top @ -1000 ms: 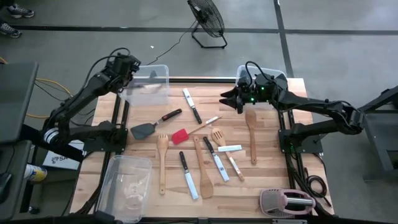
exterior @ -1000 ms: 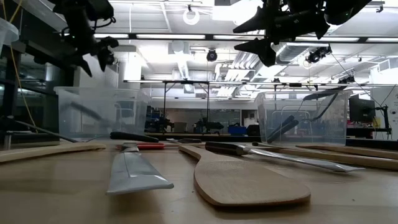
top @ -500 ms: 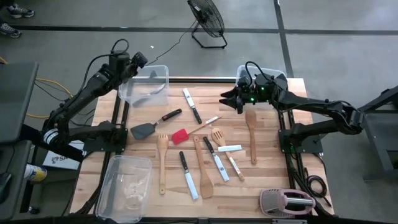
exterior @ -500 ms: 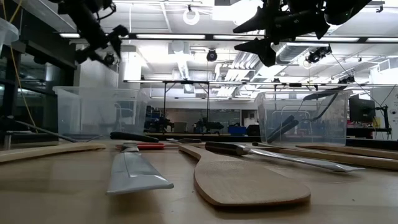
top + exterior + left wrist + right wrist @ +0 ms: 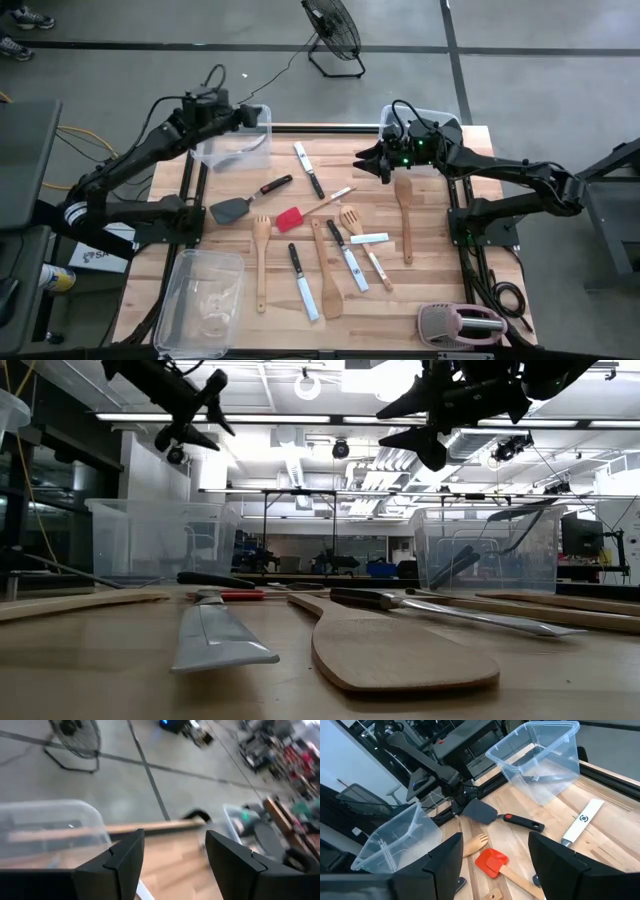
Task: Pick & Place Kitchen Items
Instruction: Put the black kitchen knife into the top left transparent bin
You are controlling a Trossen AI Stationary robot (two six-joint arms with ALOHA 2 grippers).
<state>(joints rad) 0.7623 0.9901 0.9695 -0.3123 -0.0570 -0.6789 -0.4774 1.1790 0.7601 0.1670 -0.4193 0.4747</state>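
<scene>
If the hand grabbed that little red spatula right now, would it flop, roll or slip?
The red spatula lies flat on the table, so it probably won't roll. Its red blade looks like soft rubber and might bend if pinched there. The slim pale handle looks wooden and stiff, likely a surer, lighter grip.

Two black arms, all dark links and looped cable

Both arms are matte black throughout, built of slim tubular links joined by chunkier rounded joint housings. The left arm (image 5: 150,160) carries a thin black cable arching above its wrist, and a white band shows near its base. The right arm (image 5: 500,175) has small green lights glowing on its wrist block, with black cable looped over the top. Each ends in two broad, angular black fingers (image 5: 445,865), flat-faced and wedge-shaped, tapering to blunt tips.
</scene>
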